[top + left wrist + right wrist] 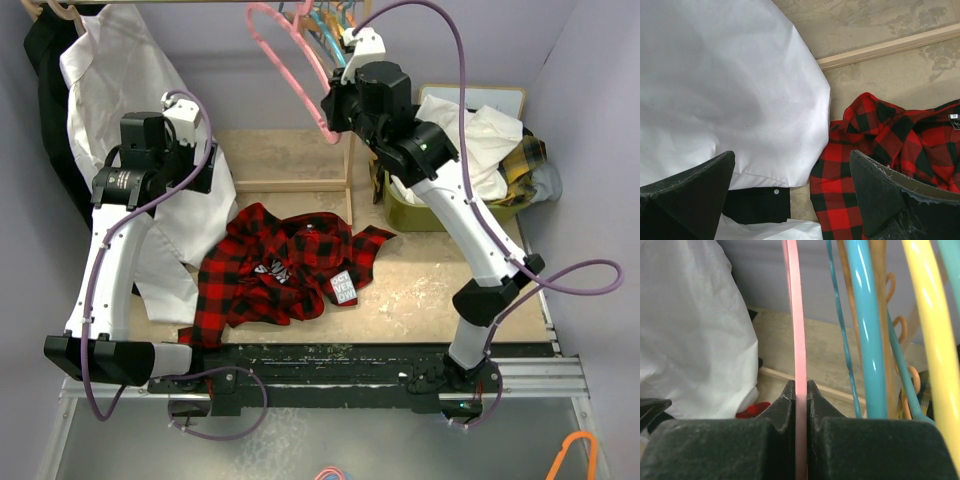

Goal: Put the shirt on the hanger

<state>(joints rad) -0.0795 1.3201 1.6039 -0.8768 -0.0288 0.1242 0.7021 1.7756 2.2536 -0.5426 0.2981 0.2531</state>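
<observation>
Arms first, since they sit nearest us in the top view. Right end effector [800, 390] is pinched shut on the hanger [795, 315], raised at the back of the table [430, 290]. Left end effector [792, 160] is open and empty, hanging over the left side.

Risks, biggest item down:

- White shirt [715, 75]: it drapes right under the left fingers, its edge touching the shirt [880, 145]. The open jaws straddle that seam. If we drop straight down, we likely grab white cloth, or both layers.
- Shirt [280, 265]: it lies crumpled mid-table, lettered patch [343, 287] facing up, one corner reaching the near edge. We can't make out a clear collar or shoulder opening. A pinch on a random fold lifts a bundle the hanger can't thread. A drag toward us could also pull it off the table.
- Hanger: the grip is on one thin pink bar only. We expect it to pivot in the pinch once cloth weight loads one end. From the top view we can't tell if its hook is free of the rail.
- Blue hangers [865, 315] and yellow hanger [930, 315]: they hang just beside the pink bar. Swinging out sideways could snag them and drag them along.
- Purple cable loop [590, 275] on the right arm: a possible catch if the arm sweeps down.
</observation>
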